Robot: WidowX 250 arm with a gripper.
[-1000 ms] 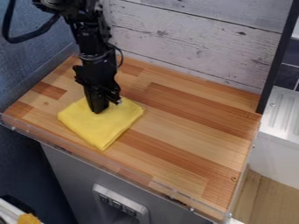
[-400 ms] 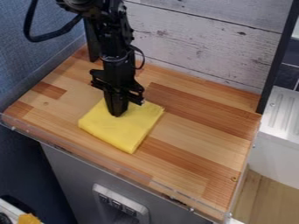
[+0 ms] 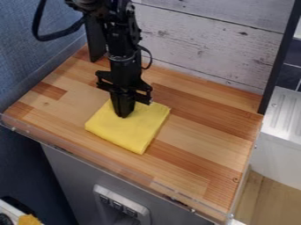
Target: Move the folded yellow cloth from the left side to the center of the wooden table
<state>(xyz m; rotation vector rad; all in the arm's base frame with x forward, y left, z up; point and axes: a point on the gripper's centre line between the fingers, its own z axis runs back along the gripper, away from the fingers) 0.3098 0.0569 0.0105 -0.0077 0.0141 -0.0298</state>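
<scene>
The black gripper (image 3: 123, 115) points down from the upper left, its tip against the upper part of a folded yellow cloth (image 3: 130, 132). The cloth lies flat, slightly askew, on the left half of the wooden counter (image 3: 200, 127). Whether the tip pinches the fabric or only presses on it, I cannot tell.
A whitewashed plank wall (image 3: 200, 44) stands behind the counter, with a dark post (image 3: 282, 57) at its right end. A blue wall borders the left. A clear strip (image 3: 106, 163) runs along the front edge. At the right is a white ribbed sink surface (image 3: 285, 114).
Gripper and yellow cloth have shifted together to the right across the counter, the cloth turning slightly. The move since the latest earlier frame is small.
</scene>
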